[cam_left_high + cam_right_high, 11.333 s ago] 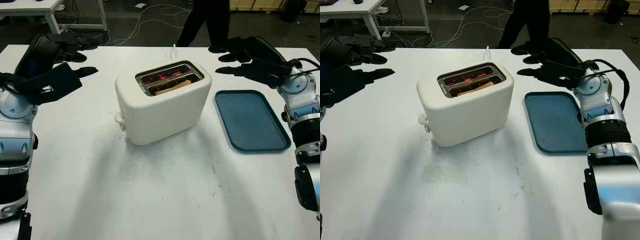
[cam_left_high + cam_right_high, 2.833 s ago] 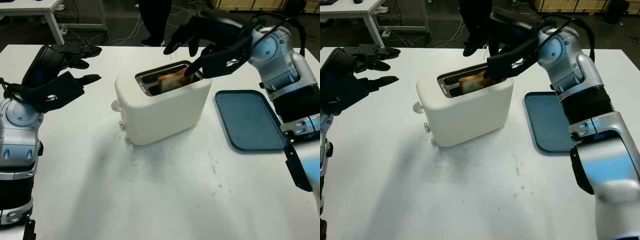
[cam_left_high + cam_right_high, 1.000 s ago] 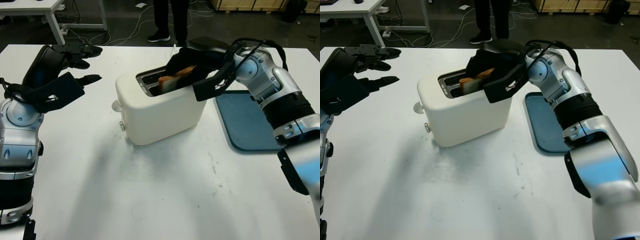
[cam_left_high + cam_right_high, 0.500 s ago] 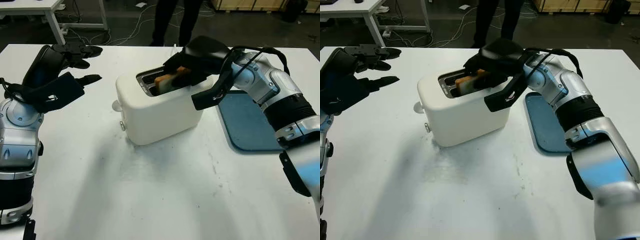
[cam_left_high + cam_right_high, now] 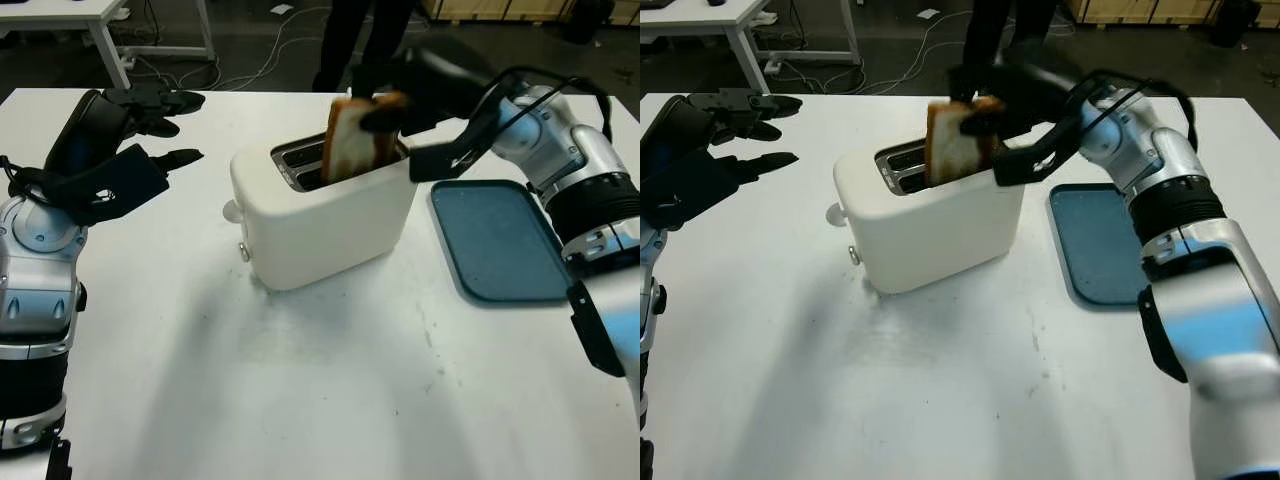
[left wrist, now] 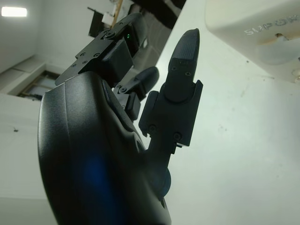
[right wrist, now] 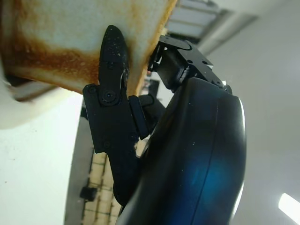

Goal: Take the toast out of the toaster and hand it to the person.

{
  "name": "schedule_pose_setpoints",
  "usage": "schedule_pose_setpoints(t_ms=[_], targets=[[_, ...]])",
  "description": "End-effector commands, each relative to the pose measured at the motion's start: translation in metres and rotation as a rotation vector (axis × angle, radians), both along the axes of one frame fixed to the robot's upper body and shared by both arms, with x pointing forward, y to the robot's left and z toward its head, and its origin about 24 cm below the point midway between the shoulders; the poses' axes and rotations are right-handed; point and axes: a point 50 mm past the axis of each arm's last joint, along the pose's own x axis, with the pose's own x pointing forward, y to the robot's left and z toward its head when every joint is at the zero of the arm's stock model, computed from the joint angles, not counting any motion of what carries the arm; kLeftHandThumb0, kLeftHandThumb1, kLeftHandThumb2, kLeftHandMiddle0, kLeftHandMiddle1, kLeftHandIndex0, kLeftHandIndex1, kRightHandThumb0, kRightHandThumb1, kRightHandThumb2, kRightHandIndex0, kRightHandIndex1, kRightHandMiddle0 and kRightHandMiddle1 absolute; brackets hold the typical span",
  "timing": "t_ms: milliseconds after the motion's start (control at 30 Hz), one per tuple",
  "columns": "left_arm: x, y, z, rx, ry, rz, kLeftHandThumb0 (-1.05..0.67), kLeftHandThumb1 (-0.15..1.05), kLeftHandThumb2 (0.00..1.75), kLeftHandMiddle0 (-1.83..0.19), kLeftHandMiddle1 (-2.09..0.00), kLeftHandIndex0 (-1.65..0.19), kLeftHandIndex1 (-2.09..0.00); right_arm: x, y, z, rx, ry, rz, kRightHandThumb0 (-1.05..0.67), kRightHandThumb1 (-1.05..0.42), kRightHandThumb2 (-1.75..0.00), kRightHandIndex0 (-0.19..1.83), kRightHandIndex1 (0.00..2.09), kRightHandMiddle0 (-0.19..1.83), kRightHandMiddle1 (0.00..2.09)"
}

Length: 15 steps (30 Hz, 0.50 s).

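The white toaster point(image 5: 320, 225) stands mid-table with its two slots facing up. A slice of toast point(image 5: 352, 140), pale with a browned crust, is lifted upright above the front slot, its lower edge still at the slot mouth. My right hand point(image 5: 395, 105) is shut on the toast's right top corner; in the right wrist view one finger point(image 7: 112, 56) presses on the toast point(image 7: 61, 28). My left hand point(image 5: 115, 150) hangs open over the table's far left, away from the toaster point(image 6: 262, 28). A person's dark legs point(image 5: 365, 30) stand beyond the far table edge.
A blue tray point(image 5: 500, 240) lies right of the toaster, under my right forearm. White cable runs from the toaster's back towards the floor. Another white table point(image 5: 90, 15) stands at the back left. The near half of the table top is bare.
My right hand has risen and pulled the toast up out of the slot, from nearly flush with the toaster top to standing well above it. The left hand has stayed in place.
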Motion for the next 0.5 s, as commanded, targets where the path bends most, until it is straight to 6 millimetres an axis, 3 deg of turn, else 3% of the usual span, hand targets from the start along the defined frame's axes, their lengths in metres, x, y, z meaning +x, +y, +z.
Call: schedule_pose_setpoints(t_ms=[0, 467], targets=[[-0.001, 0.001, -0.002, -0.001, 0.01, 0.009, -0.41, 0.92, 0.11, -0.41, -0.75, -0.7, 0.0, 0.0, -0.002, 0.016, 0.049, -0.015, 0.003, -0.41, -0.92, -0.45, 0.83, 1.75, 0.54, 1.75], [-0.001, 0.002, -0.002, 0.009, 0.01, 0.007, -0.42, 0.92, 0.12, -0.41, -0.75, -0.7, 0.0, 0.005, -0.031, 0.033, 0.353, 0.049, -0.037, -0.34, -0.92, -0.38, 0.96, 1.75, 0.69, 1.75]])
